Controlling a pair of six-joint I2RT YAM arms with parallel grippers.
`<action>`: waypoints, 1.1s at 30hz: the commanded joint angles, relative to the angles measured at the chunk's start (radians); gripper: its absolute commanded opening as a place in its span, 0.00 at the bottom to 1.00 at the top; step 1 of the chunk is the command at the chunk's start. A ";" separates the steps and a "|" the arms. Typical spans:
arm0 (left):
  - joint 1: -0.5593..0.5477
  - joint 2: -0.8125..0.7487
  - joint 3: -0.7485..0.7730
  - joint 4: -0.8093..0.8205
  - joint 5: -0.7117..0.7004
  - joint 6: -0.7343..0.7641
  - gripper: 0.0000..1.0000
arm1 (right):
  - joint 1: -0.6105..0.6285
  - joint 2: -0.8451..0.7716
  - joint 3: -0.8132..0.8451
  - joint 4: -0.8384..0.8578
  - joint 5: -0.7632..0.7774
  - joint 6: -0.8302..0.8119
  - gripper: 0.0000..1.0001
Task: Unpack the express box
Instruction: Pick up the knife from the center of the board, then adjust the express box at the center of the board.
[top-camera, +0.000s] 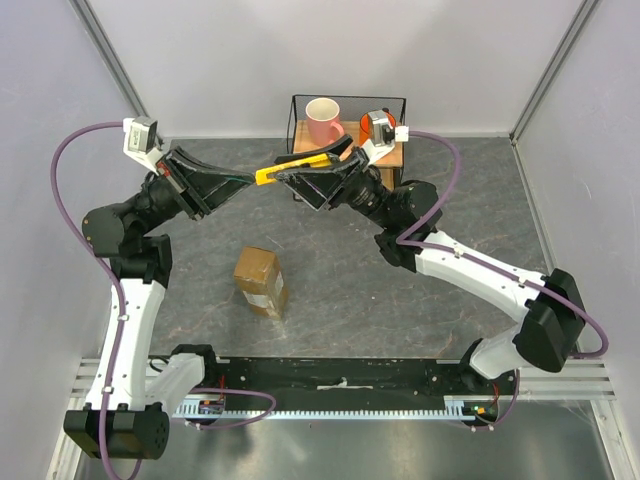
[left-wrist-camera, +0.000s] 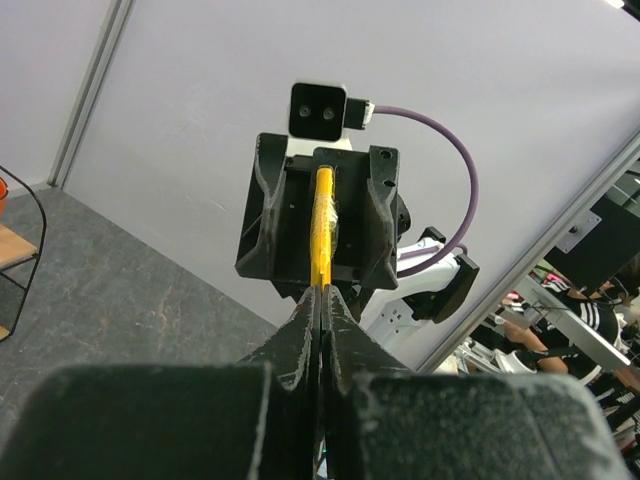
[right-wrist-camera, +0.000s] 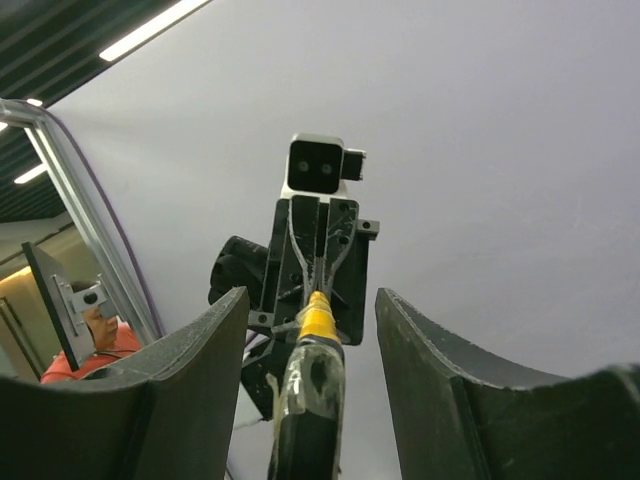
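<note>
Mid-air handover of yellow plastic utility knife (top-camera: 300, 165): left gripper (left-wrist-camera: 321, 300) clamped on tip, right gripper (right-wrist-camera: 312, 296) agape astride handle. Brown cardboard express box (top-camera: 262, 282) apparently unopened. Next: close right squarely, release left.

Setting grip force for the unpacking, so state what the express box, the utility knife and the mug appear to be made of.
Express box: brown cardboard, matt; a paler strip on top looks like tape. Utility knife: likely moulded plastic, smooth bright yellow with a black section; blade not visible. Mug: probably glazed ceramic, pink, thick rim, pale inside.
</note>
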 joint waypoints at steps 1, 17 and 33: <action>0.002 -0.016 -0.007 0.042 0.024 -0.038 0.02 | 0.001 0.016 0.064 0.096 -0.043 0.045 0.58; 0.002 -0.024 -0.014 0.044 0.035 -0.030 0.02 | -0.001 0.025 0.079 0.019 -0.081 0.027 0.26; 0.002 -0.005 0.131 -0.531 0.199 0.475 0.90 | 0.001 -0.176 0.004 -0.380 0.005 -0.215 0.00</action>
